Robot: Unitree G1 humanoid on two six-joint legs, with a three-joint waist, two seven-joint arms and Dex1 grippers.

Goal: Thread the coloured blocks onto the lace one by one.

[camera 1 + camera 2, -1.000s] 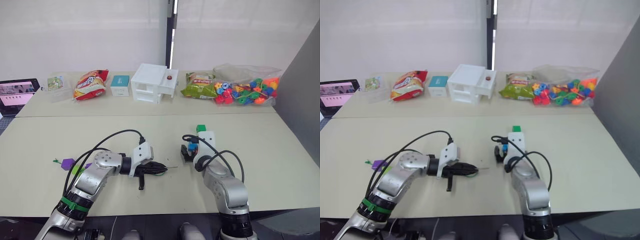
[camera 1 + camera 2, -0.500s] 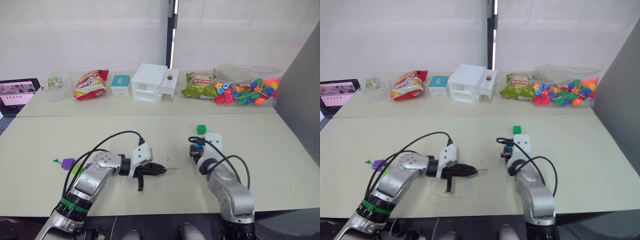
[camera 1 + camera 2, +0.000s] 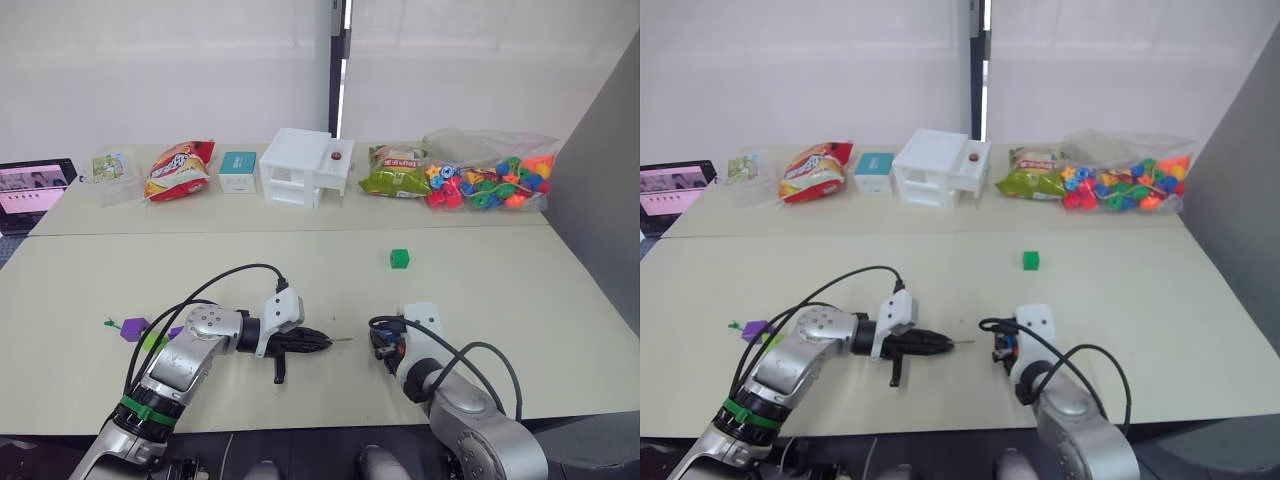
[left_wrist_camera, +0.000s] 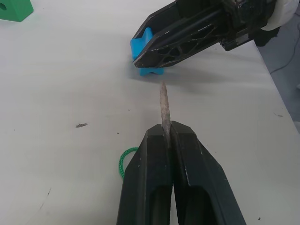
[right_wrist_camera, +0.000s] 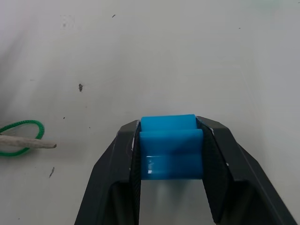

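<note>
My left gripper (image 3: 318,342) is shut on the lace (image 4: 164,104) just behind its stiff greyish tip, which points at my right gripper (image 3: 381,346). The thin green cord loops beside the fingers (image 4: 123,161). Shut between the right gripper's fingers is a blue block (image 5: 169,149), a short gap from the lace tip (image 5: 29,143). A dark green block (image 3: 400,258) lies alone farther back on the table. A purple block (image 3: 132,328) and a lime-green piece (image 3: 152,342) lie near the left arm, the purple one on the green cord.
Along the back of the table (image 3: 500,300) stand a clear bag of multicoloured beads (image 3: 490,182), two snack bags (image 3: 180,168) (image 3: 394,170), a white box (image 3: 304,166), a small teal box (image 3: 238,170) and a tablet (image 3: 34,188). A grey panel (image 3: 600,180) rises at the right.
My right gripper has drawn back from beside the dark green block toward the table's front, carrying the blue block to the level of the lace tip. The left gripper has stayed put.
</note>
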